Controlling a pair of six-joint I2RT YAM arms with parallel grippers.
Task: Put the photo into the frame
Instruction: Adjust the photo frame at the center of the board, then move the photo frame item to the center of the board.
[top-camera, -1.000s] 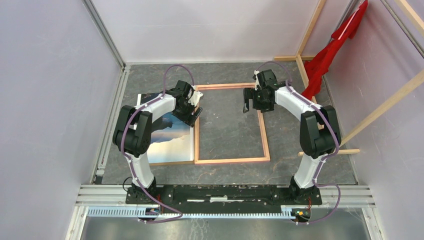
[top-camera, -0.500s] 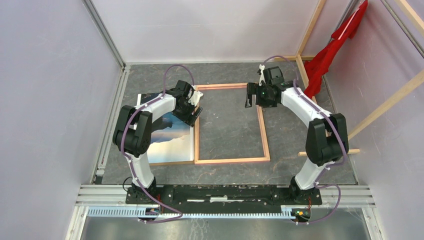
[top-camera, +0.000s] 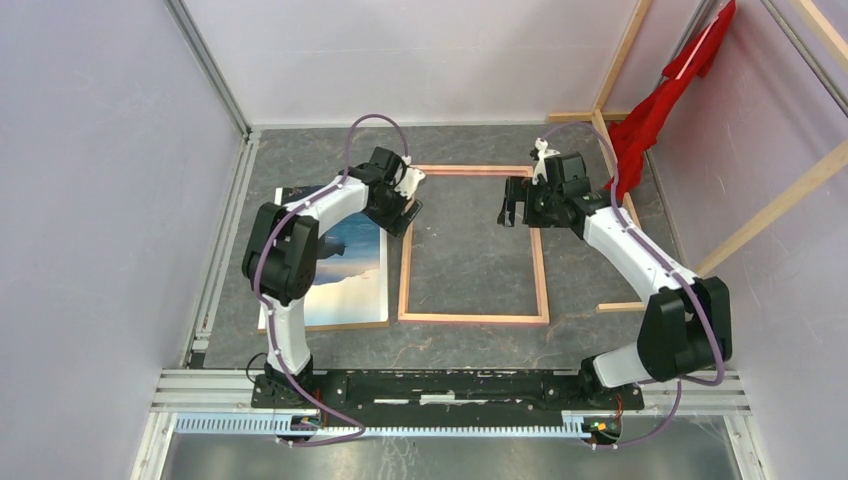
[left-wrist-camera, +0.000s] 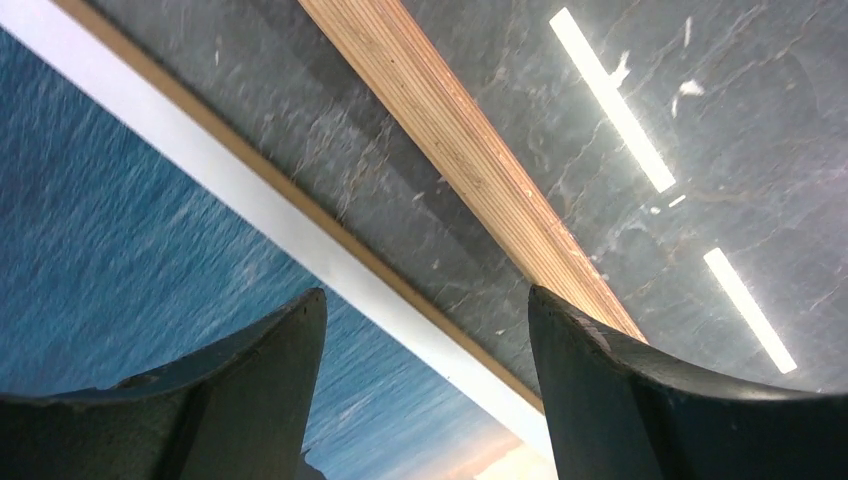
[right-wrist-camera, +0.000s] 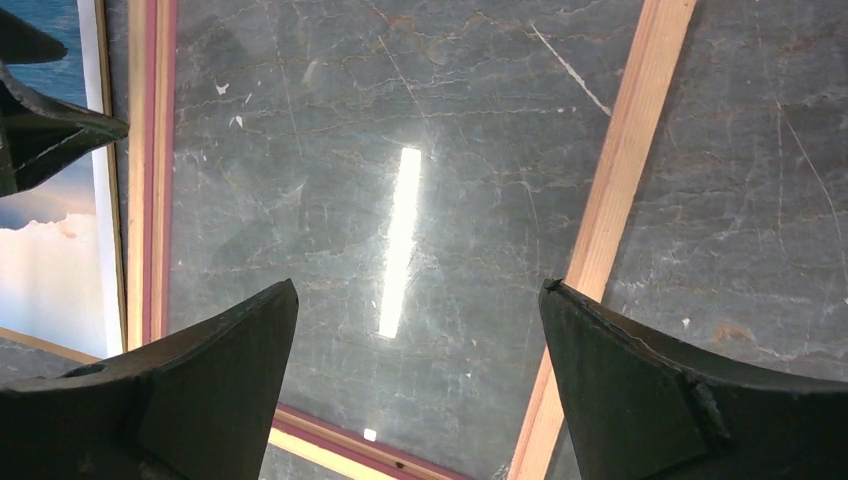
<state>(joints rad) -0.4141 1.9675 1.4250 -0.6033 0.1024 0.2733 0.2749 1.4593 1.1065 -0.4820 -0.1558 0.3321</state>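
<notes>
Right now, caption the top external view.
The photo lies face up beside the empty frame; open left gripper over their adjoining edges, open right gripper near the frame's right rail.

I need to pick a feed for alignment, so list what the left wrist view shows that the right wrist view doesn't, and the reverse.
Left wrist only: a broad sweep of the photo's rippled blue water, and the open left gripper above its white border. Right wrist only: the frame's pink edging, its opposite rail, an end rail, and the open right gripper. Both: the photo's edge, one tan frame rail, the dark marbled table.
</notes>
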